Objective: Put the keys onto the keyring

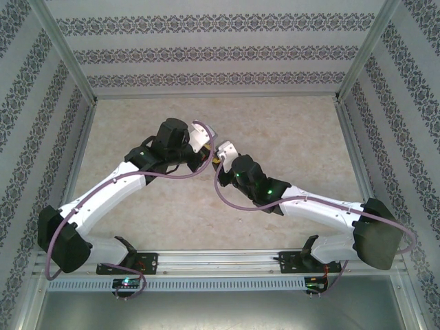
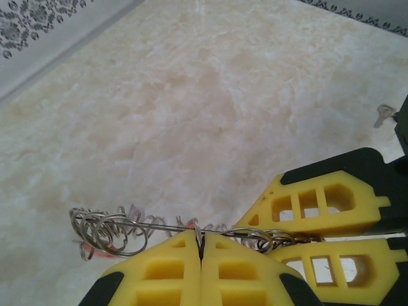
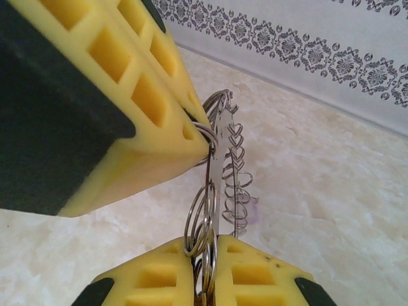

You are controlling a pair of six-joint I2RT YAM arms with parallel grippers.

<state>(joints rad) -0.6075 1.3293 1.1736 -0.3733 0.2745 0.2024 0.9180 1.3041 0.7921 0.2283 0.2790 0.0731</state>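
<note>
- Where the left arm [image 1: 103, 194] and the right arm [image 1: 320, 206] meet over the middle of the counter [image 2: 210, 108], the keyring [image 2: 118, 228] is held between them.
- It is silvery and made of thin wire: many small round loops, overlapping one another.
- From the right wrist camera, a row of little heart-shaped links runs along it as well.
- One flat straight metal strip goes from the bunch of loops at its free end to the place where it is gripped.
- A small bit of red shows under the loops at the free end; I cannot tell what it is.
- The left jaws are pressed together on the keyring, with no gap between their yellow fingers [image 2: 159, 271]; the wire passes exactly through the closing line.
- The right jaws are also closed on the keyring, and several round loops are pinched between their yellow fingers [image 3: 258, 274].
- Both pairs of jaws grip close to each other, almost tip against tip, on neighbouring parts of the ring.
- One small silvery key [image 2: 384, 115] lies flat on the counter, well apart from the keyring, at the far right of the left wrist camera's view.
</note>
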